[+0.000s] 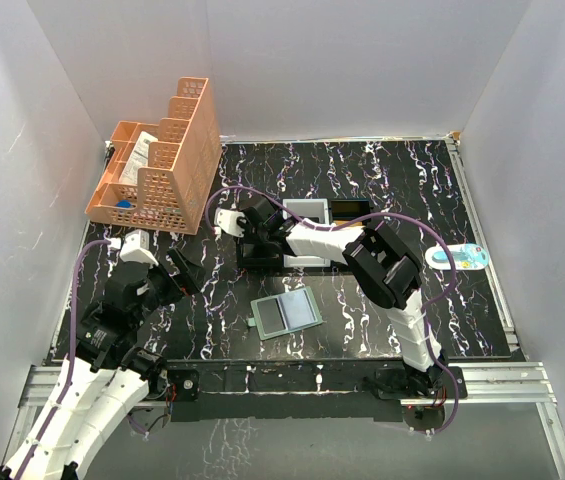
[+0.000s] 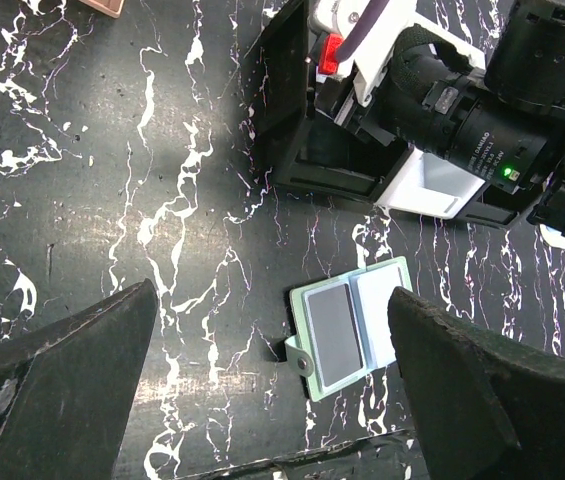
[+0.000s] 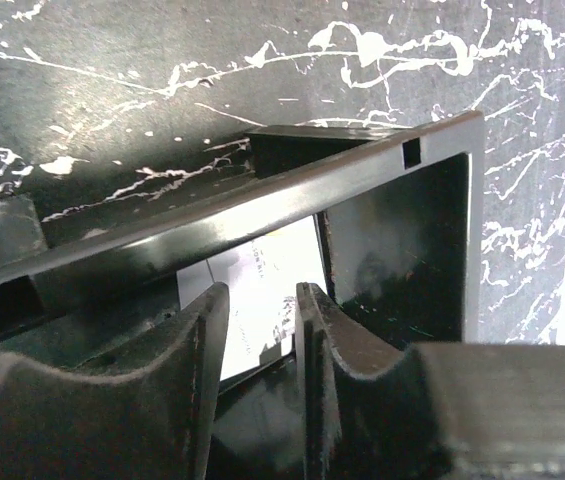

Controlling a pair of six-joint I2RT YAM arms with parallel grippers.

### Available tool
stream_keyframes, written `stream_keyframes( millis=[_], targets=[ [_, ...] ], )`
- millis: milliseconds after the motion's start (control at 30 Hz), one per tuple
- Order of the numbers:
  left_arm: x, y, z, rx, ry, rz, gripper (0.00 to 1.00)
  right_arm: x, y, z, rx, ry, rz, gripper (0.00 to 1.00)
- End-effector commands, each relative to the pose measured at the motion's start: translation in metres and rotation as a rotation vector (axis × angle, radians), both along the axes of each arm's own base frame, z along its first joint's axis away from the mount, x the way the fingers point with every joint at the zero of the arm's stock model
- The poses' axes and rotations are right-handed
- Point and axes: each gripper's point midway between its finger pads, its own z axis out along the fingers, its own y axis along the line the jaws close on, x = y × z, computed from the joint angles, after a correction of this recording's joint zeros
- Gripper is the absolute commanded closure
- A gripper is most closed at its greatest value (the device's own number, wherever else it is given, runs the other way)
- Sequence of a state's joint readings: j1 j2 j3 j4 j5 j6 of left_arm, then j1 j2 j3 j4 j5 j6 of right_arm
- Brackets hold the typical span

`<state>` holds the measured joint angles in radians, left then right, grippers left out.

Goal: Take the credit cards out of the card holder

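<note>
1. From the top view, the card holder lay open and flat on the black marbled table, a little toward 6 o'clock from the table's middle.
2. Its two inner panels faced up, one darker grey and one paler, and a small tab stuck out of its 9 o'clock edge. I could not tell whether either panel had a card in it.
3. Neither arm touched the holder.
4. The left gripper hung to the holder's 10 o'clock, apart from it, with its jaws spread wide and nothing between them. In its wrist view the holder showed in the gap between the two dark fingers, closer to the right-hand one.
5. The right arm reached across the table to the black-and-white tray, which sat at 12 o'clock of the holder.
6. The right gripper was over the tray's 9 o'clock end, its jaws only narrowly parted.
7. Through that narrow gap I saw a white card in the compartment beyond the tips. It was wider than the gap and did not look clamped, though I could not tell whether the tips touched it.
8. An orange lattice organiser stood at the table's 10 o'clock corner.
9. A small blue-and-white item lay near the 3 o'clock edge.
</note>
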<state>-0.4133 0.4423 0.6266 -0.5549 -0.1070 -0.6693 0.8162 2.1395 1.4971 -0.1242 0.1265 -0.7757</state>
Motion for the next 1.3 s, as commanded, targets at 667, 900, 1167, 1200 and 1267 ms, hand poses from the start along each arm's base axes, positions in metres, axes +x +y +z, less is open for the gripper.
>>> stream_keyframes(
  millis=[667,900,1167,1200,1267],
  targets=[
    [0.005,-0.012,0.001,-0.021,0.028,-0.040,0.01,-0.029,0.020,0.028,0.466,0.479,-0.672,0.88],
    [0.006,-0.014,-0.001,-0.022,0.041,-0.046,0.01,-0.038,0.011,0.006,0.435,0.542,-0.807,0.91],
    [0.006,-0.012,-0.001,-0.020,0.037,-0.041,0.01,-0.031,0.005,-0.010,0.430,0.505,-0.892,0.88],
    [0.006,-0.012,-0.001,-0.019,0.039,-0.041,0.01,-0.027,0.004,-0.012,0.427,0.487,-0.906,0.88],
    [0.006,-0.012,-0.001,-0.020,0.037,-0.041,0.01,-0.022,0.000,-0.015,0.416,0.455,-0.929,0.88]
  ],
)
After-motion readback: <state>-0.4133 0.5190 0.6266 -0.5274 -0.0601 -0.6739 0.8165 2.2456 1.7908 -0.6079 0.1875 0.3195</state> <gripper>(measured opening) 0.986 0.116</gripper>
